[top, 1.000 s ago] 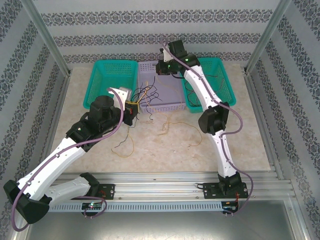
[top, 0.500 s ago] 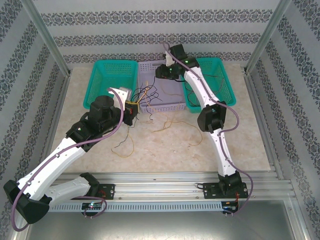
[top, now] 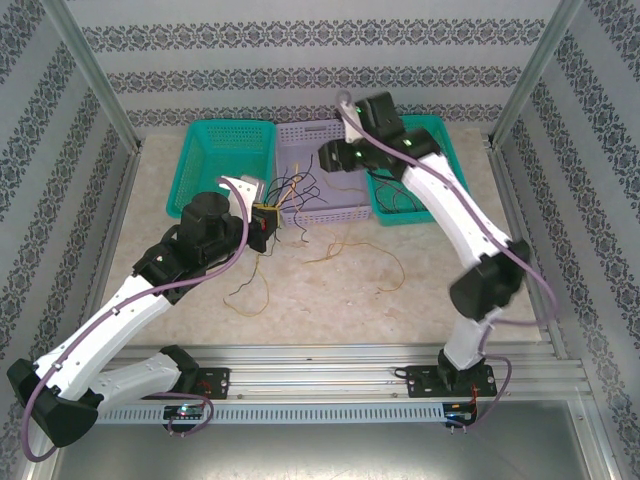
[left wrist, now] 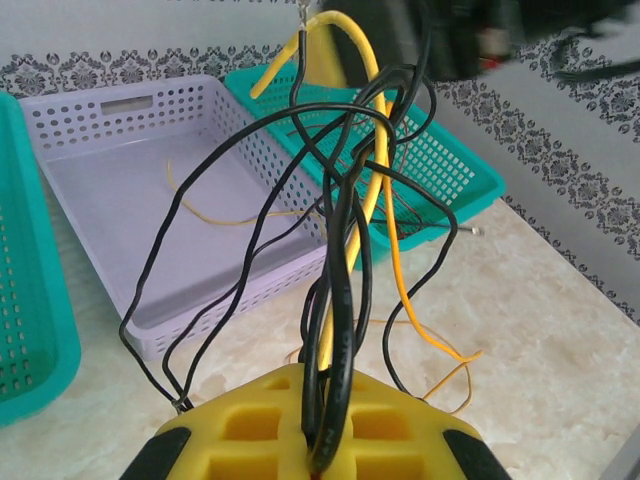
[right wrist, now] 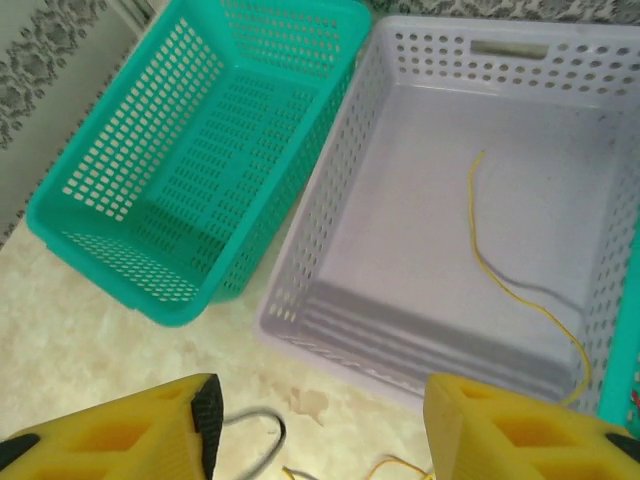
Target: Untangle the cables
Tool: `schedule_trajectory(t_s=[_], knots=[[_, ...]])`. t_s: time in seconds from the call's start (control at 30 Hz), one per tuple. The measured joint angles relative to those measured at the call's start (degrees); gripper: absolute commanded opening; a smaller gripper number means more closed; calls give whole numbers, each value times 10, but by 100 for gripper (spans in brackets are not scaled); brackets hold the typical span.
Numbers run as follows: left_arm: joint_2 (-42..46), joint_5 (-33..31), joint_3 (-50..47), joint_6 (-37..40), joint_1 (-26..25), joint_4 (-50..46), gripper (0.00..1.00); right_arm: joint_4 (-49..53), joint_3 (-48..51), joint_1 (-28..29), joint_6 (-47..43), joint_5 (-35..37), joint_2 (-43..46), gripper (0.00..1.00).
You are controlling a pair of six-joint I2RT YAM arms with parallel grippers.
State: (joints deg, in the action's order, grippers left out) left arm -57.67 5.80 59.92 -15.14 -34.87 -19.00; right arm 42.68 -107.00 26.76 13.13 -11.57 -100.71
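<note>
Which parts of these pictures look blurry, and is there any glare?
Left wrist view: the dark shape at the top is smeared, the cables sharp. Right wrist view: the purple basket looks slightly soft. Top view: even light, no glare.

The cables [left wrist: 345, 260] wore smooth plastic sheathing, the black ones faintly glossy and the yellow ones duller, while the lavender basket [right wrist: 300, 270] and the teal basket [right wrist: 130, 150] were moulded, perforated plastic with a soft satin sheen. The right gripper [right wrist: 320, 410] had fingers [right wrist: 110, 435] of a matt yellow material cast with square recesses, and the left arm [top: 110, 320] was clad in glossy white plastic shells. The tabletop [top: 310, 300] looked smooth and marbled, like beige stone or laminate, edged by brushed metal rails [top: 330, 355].
</note>
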Motion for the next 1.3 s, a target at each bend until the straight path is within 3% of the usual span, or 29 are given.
schedule_trajectory(t_s=[0.13,0.4,0.87,1.3], knots=[[0,0,0,0,0,0,0,-73,165,0,6,8,85,56],[-5,0,0,2,-3,0,0,-177,398,4,37,12,91,56],[-10,-5,0,9,-4,-1,0,-289,415,20,50,44,-21,53],[-10,-5,0,13,-8,-3,0,-332,457,46,49,56,19,54]])
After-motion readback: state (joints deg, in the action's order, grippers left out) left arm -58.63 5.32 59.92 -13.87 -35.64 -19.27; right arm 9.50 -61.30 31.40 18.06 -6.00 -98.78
